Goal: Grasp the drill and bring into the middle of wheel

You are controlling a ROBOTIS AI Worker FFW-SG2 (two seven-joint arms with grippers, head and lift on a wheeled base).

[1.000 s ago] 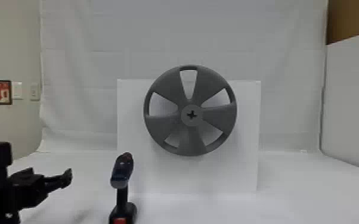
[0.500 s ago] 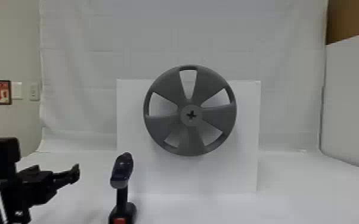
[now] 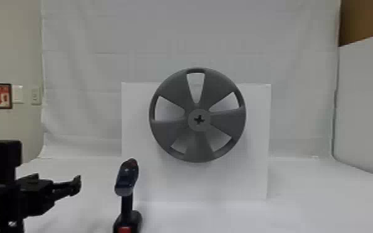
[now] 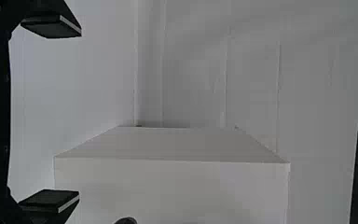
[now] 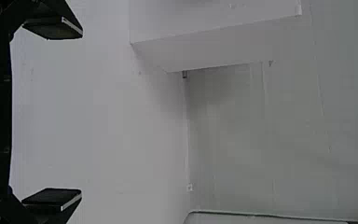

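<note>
In the head view the drill (image 3: 127, 179) stands upright near the front, left of the wheel (image 3: 198, 148), whose hub has a cross-shaped hole. My left gripper (image 3: 76, 185) is at the left, a short gap from the drill and not touching it. The left wrist view has my left gripper (image 4: 70, 113) open, its two fingers wide apart with nothing between them. A small dark rounded piece (image 4: 126, 220) shows at that view's edge. My right gripper (image 5: 71, 114) stands open and holds nothing in the right wrist view.
Behind the wheel is a white box (image 3: 254, 173) that it is mounted on, standing on the white-covered table (image 3: 325, 204). White cloth (image 3: 80, 117) hangs at the back, and a pale panel (image 3: 368, 102) stands along the right.
My left arm has moved to the right in the head view, bringing its gripper nearer the drill. The drill and wheel have stayed put.
</note>
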